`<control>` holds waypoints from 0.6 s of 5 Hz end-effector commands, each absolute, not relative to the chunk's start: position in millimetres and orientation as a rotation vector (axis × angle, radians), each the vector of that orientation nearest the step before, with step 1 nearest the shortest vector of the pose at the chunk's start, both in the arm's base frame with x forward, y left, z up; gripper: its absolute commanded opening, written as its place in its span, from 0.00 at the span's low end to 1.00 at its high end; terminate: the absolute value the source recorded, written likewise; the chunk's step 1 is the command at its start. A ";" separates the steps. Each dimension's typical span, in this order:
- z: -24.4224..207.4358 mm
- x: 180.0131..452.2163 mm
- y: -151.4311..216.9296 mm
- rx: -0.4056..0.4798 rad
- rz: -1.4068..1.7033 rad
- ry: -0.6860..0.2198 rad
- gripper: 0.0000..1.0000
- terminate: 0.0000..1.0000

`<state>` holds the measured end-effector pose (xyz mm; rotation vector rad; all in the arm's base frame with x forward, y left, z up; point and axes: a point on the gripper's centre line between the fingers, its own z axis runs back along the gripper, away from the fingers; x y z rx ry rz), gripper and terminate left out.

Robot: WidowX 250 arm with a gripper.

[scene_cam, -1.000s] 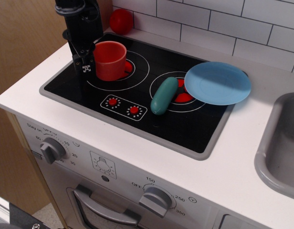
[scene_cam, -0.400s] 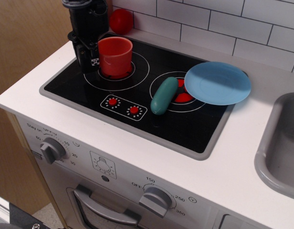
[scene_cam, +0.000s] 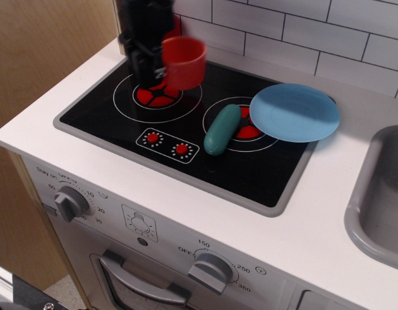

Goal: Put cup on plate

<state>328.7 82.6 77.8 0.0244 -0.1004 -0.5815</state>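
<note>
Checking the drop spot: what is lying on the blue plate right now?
Nothing shows on the plate; its top is bare. The plate hides part of the right burner. The cup hangs in the tool, away to the left.

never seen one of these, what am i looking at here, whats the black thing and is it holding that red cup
This is one picture from a camera looking down at a toy kitchen from the front. The black thing at the top is a robot arm, and its grasping part, the claw, appears shut on the side of the red-orange cup. The cup looks lifted clear of the left burner; it is blurred, so the exact grip is hard to see. On the black stovetop lie a dark green oblong toy and, at the right, a light blue plate resting partly over the right burner. A grey sink sits at the far right. The aim is to set the cup on the plate.
</note>
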 end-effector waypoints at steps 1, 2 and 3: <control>121.9 335.2 50.5 0.050 -0.590 -0.223 0.00 0.00; 123.9 336.8 34.4 0.045 -0.585 -0.216 0.00 0.00; 119.8 340.6 20.4 0.059 -0.581 -0.215 0.00 0.00</control>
